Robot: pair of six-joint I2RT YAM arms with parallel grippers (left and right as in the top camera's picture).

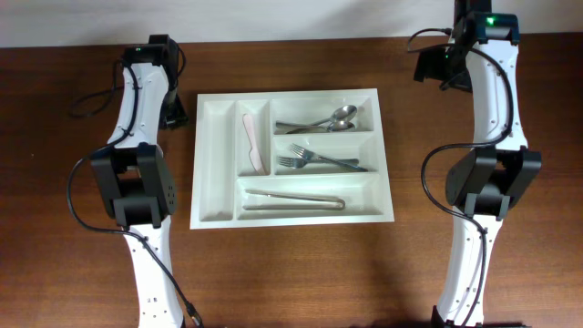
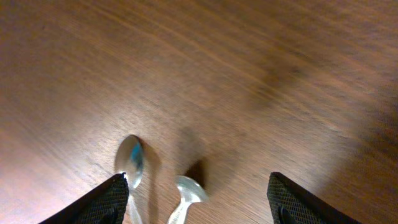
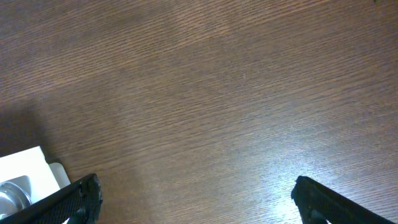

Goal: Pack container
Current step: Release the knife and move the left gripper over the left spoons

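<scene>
The left gripper (image 2: 198, 186) hangs over the table (image 1: 301, 273) with its fingers (image 2: 112, 200) spread wide and closed on nothing. Two pieces of cutlery lie on the wood in the gap between them. A spoon (image 2: 131, 163) has its bowl just beyond the tip of the finger at the view's left edge, almost touching it. A second utensil (image 2: 186, 190) shows only its rounded end and a bit of stem, between the fingers and nearer that same finger than the other one. The right gripper (image 3: 196, 196) is also wide open and empty, with plain wood between its fingers (image 3: 78, 199). The container (image 1: 217, 173) sits flat on the table between the two arms. From the right wrist, one white corner of it shows just outside the finger at the view's left, not between the pair, with a scrap of shiny metal in it too small to name. From overhead, the left fingers are off its far left corner and the right fingers are well apart from its far right corner. Inside it are a pale pink piece (image 1: 253, 141) in a narrow slot, spoons (image 1: 332, 120) and forks (image 1: 314, 161) in the two medium sections, and tongs (image 1: 293, 200) in the long one.
</scene>
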